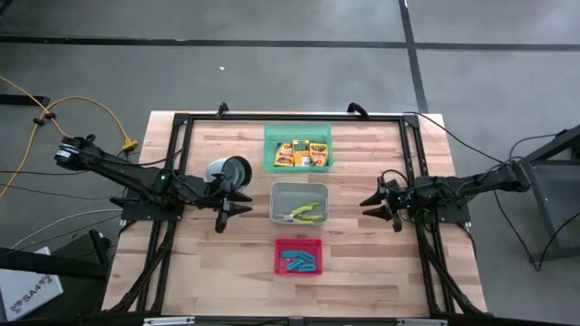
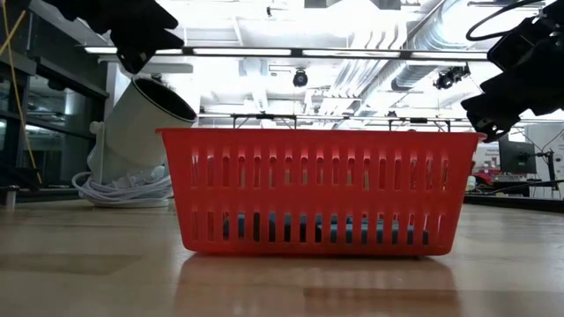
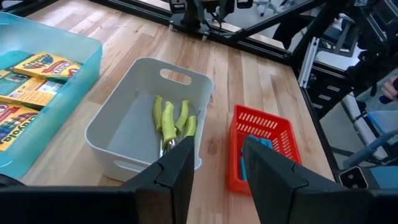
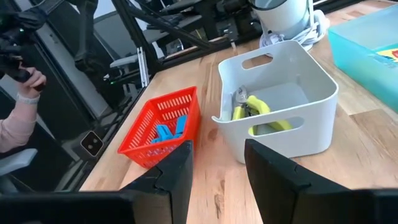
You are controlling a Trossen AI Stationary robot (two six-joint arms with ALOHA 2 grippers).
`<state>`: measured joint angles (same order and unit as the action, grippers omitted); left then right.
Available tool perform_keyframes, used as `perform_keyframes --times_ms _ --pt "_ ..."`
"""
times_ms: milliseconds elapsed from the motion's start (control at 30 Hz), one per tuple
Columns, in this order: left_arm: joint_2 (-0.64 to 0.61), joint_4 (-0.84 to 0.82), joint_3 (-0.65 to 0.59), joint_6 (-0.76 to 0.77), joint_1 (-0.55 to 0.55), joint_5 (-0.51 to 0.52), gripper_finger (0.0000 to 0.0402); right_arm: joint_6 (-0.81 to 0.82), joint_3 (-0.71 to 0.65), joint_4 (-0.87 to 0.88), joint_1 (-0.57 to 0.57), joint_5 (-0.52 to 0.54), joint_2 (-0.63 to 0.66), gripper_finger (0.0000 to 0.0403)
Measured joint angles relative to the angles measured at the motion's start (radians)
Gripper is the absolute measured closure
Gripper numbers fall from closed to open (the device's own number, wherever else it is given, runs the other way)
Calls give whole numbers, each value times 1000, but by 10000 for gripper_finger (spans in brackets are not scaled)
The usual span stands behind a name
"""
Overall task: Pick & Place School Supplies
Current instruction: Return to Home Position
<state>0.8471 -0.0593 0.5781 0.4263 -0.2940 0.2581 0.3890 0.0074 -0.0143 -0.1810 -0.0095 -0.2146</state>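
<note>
My 2 grippers are both released and empty: left gripper [image 1: 239, 202] is beside the grey tray [image 1: 300, 186], right gripper [image 1: 370, 202] opposite. Pliers [image 1: 304, 214] lie inside that tray. Flanking it, crayon boxes [image 1: 302, 152] fill the green tray [image 1: 270, 145] and blue pieces [image 1: 300, 263] the red tray [image 1: 299, 243].

Three trays sat apart in a row down the middle of the wooden tabletop [image 1: 362, 254]: a green tray [image 1: 297, 129] at the far end, a grey tray [image 1: 299, 186] in the centre, and a red slotted tray [image 1: 277, 257] nearest the low camera. To the left of the grey tray, a white cylindrical device [image 1: 227, 170] with a dark opening leaned tilted over a coil of white cable [image 2: 123, 189]. A yellow cable [image 1: 91, 106] trailed across the grey floor off the left side, and a person's hand [image 4: 28, 84] above a pink sleeve [image 4: 15, 127] showed beyond the tabletop.
</note>
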Motion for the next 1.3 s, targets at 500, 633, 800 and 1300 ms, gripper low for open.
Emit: perform_keyframes --times_ms 500,633,800,1300 --pt "0 0 0 -35 -6 4 269 -100 -1 1 0 5 0 266" --pt "0 0 0 -84 25 44 269 -100 -1 -1 0 5 0 266" --pt "0 -15 0 -156 108 64 269 -99 -1 -1 0 5 0 266" --pt "-125 -36 -75 -330 207 -68 269 -99 -2 -5 0 7 0 266"
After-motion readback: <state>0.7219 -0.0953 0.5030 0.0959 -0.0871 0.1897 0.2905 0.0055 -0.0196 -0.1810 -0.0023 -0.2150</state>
